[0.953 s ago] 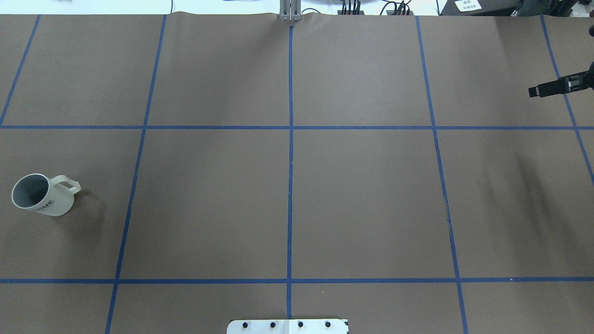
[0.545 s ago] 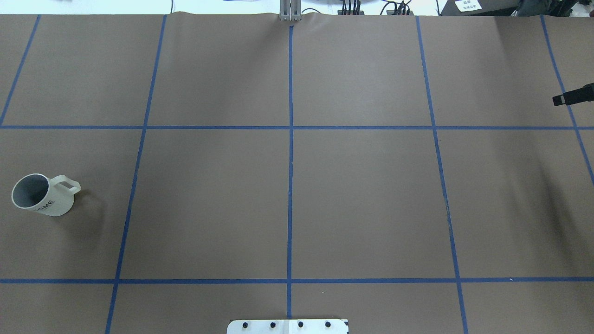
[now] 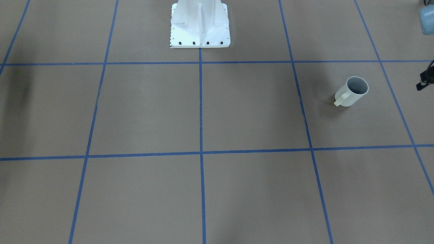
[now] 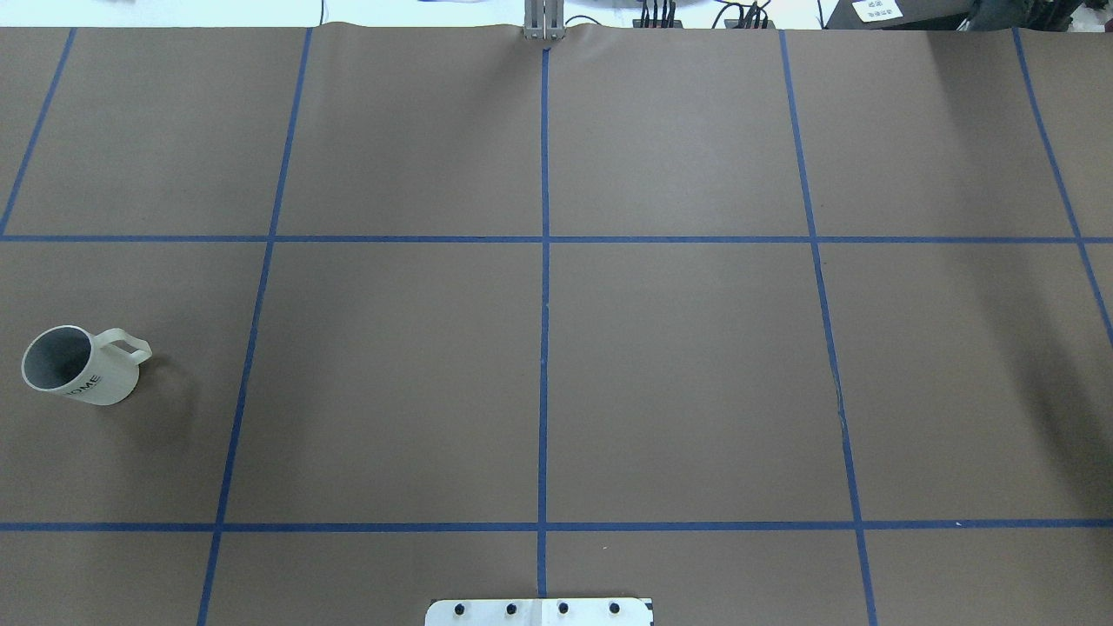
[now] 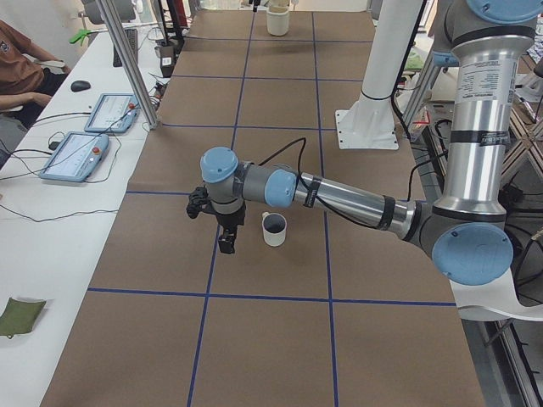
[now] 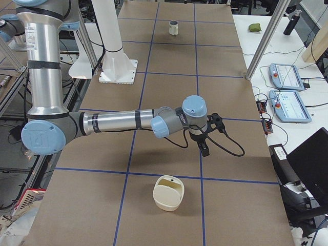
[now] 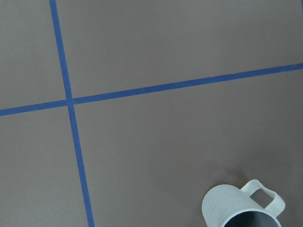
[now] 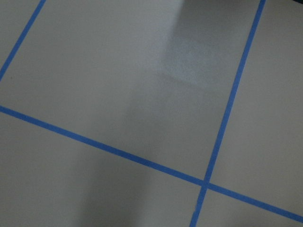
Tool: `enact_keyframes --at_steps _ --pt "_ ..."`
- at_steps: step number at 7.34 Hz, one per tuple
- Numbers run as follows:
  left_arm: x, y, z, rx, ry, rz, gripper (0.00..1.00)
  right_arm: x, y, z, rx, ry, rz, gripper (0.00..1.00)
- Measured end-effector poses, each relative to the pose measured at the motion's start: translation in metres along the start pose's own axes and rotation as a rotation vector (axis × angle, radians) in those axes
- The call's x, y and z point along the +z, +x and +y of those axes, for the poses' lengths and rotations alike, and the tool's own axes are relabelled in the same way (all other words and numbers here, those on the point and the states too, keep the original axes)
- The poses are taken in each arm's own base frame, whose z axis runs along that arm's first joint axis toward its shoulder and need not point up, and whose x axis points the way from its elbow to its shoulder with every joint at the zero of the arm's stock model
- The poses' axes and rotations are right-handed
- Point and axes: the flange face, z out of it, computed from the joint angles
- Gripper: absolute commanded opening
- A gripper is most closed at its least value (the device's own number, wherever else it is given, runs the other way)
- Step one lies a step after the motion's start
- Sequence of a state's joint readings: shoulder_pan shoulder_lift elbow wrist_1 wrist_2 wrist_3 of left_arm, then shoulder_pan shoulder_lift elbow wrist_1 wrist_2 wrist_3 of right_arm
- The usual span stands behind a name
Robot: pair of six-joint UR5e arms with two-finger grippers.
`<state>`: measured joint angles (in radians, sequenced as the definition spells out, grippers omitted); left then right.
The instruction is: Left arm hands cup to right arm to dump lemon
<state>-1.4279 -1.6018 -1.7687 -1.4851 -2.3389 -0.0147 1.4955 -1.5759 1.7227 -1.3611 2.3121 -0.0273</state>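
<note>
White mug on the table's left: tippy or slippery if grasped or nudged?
The cup stands upright on its base, so a low nudge probably slides it along the table rather than rolling it. Its wall looks smooth and rigid, maybe slippery in a pinch; the handle likely gives a surer hold.

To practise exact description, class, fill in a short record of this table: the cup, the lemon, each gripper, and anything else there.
cup: upright on the table's left part, touched by nothing
lemon: visible in no view
left gripper: above the table beside the cup, apart from it; open or shut unclear
right gripper: over the table's right end, far from the cup; open or shut unclear
other: cream container on the table near the right gripper
</note>
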Motion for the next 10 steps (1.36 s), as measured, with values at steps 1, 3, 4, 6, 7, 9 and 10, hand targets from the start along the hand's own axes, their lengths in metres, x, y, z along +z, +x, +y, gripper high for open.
enact_keyframes --at_steps 1,3,4,6,7,9,10 --pt "-0.003 -0.012 -0.003 -0.012 0.005 -0.003 1.0 -0.017 0.003 0.023 0.012 -0.031 0.007 1.0" --pt "-0.009 -0.028 -0.004 -0.035 0.015 -0.009 1.0 -0.037 0.016 0.054 -0.002 -0.054 0.015 1.0" --pt "-0.011 -0.033 -0.003 -0.041 0.018 -0.013 1.0 -0.045 0.023 0.06 0.001 -0.066 0.014 1.0" --pt "-0.015 -0.037 -0.001 -0.052 0.025 -0.015 1.0 -0.049 0.03 0.061 0.017 -0.086 0.011 1.0" --pt "-0.014 -0.04 0.0 -0.06 0.023 -0.013 1.0 -0.049 0.031 0.064 0.032 -0.094 0.011 1.0" --pt "-0.01 -0.044 0.003 -0.078 0.015 -0.011 1.0 -0.049 0.035 0.07 0.071 -0.098 0.017 1.0" --pt "-0.007 -0.048 0.005 -0.087 0.009 -0.01 1.0 -0.051 0.039 0.073 0.108 -0.093 0.02 1.0"
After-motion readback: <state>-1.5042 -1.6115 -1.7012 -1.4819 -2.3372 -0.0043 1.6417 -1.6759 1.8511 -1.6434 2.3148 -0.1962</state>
